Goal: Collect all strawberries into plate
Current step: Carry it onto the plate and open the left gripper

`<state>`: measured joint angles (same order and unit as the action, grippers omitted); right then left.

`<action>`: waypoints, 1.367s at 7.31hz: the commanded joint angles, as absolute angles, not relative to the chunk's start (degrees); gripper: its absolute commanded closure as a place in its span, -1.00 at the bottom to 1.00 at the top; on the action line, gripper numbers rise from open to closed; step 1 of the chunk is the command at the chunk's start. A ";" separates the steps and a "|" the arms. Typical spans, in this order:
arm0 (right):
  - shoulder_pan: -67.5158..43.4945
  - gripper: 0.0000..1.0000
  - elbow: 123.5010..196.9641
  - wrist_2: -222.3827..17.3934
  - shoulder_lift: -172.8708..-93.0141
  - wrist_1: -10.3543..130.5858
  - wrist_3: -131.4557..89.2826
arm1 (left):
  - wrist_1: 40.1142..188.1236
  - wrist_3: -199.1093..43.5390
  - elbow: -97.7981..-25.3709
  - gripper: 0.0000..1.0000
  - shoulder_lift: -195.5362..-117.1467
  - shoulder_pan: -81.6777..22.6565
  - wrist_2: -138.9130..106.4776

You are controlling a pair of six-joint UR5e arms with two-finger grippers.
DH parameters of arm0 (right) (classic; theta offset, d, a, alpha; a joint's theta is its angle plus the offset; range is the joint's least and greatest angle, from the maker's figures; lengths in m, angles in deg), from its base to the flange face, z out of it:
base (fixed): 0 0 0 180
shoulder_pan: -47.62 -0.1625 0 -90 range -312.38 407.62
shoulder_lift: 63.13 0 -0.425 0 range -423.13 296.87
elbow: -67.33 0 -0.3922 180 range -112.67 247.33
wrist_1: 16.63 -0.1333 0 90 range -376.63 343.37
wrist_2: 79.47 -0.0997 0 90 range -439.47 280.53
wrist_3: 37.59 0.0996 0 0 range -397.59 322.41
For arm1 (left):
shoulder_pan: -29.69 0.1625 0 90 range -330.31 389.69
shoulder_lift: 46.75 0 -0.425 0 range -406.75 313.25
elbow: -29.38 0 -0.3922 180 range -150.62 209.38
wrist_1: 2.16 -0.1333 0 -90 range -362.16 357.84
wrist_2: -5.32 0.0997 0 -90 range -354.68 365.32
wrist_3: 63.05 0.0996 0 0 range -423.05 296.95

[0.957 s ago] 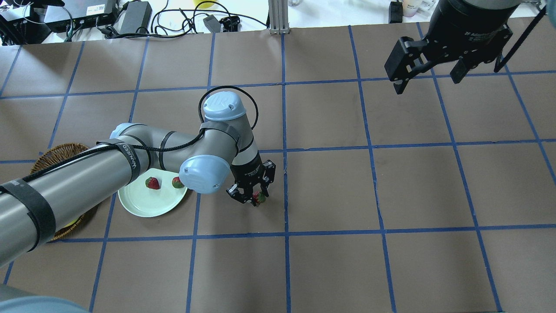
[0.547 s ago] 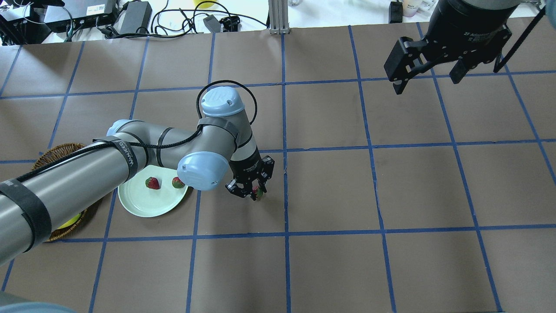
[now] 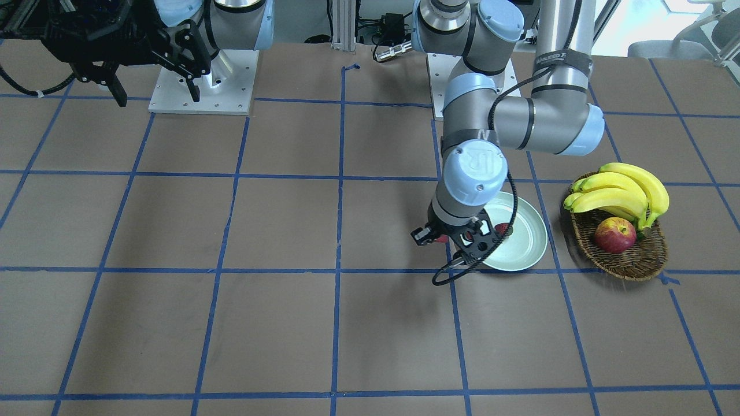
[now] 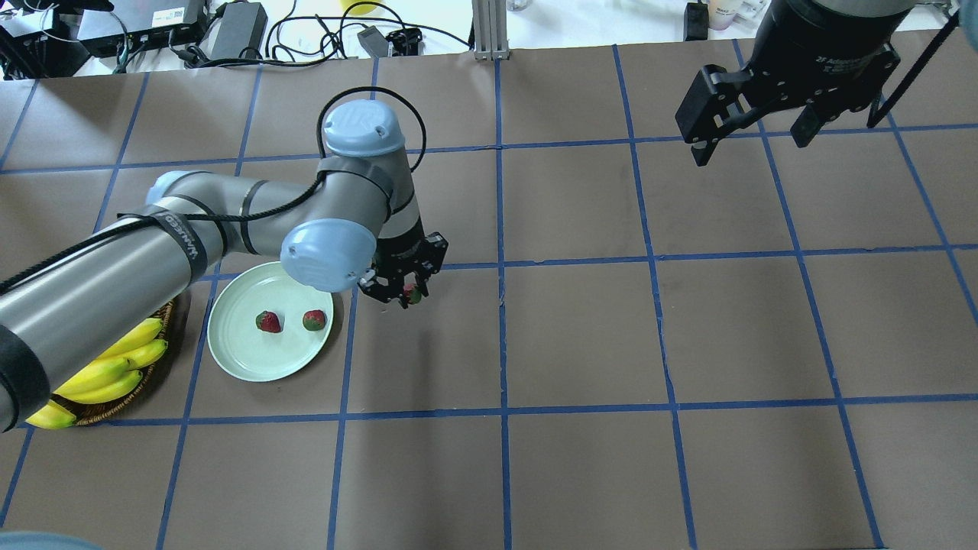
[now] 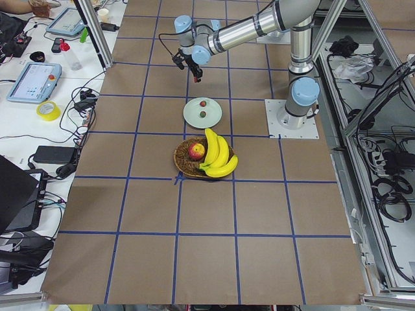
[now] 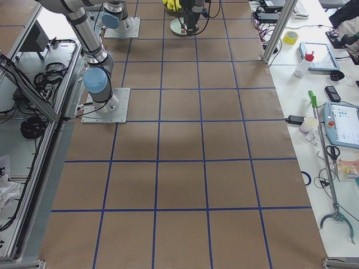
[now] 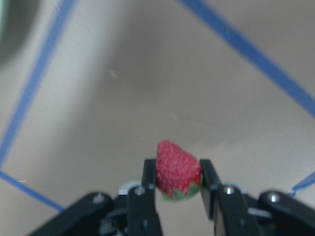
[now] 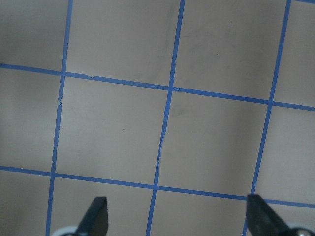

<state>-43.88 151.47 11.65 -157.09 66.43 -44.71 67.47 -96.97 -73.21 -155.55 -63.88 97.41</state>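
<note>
My left gripper (image 4: 407, 293) is shut on a small red strawberry (image 4: 414, 293) and holds it above the table, just right of the pale green plate (image 4: 260, 360). The left wrist view shows the strawberry (image 7: 177, 168) pinched between the two fingers. Two more strawberries (image 4: 268, 321) (image 4: 314, 320) lie on the plate. In the front-facing view the left gripper (image 3: 450, 238) hangs at the plate's (image 3: 523, 245) edge. My right gripper (image 4: 752, 141) is open and empty, high over the far right of the table, and its wrist view (image 8: 179, 221) shows only bare table.
A brown wicker basket (image 3: 630, 263) with bananas (image 3: 624, 190) and a red-yellow apple (image 3: 614, 235) stands just beyond the plate, at the table's left end. My left forearm (image 4: 92, 290) reaches over it. Cables and boxes (image 4: 229, 30) lie past the far edge.
My left gripper, still shut on the strawberry, has risen and moved forward and to the left, closer to the plate. The right arm has not moved.
</note>
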 commanded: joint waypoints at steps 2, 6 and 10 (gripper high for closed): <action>-43.87 -1.00 151.52 11.58 -157.09 66.43 -44.79 | 69.55 -82.68 -74.58 1.00 -154.59 -56.01 99.34; -43.87 -1.00 151.44 11.58 -157.09 66.43 -44.71 | 68.68 -76.86 -78.11 0.27 -156.00 -51.61 100.50; -43.87 -1.00 151.52 11.58 -157.09 66.43 -44.79 | 70.68 -76.77 -70.32 -1.00 -151.79 -52.92 99.89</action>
<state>-43.87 151.52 11.58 -157.14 66.45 -44.72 69.25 -76.75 -74.10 -153.40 -52.11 100.12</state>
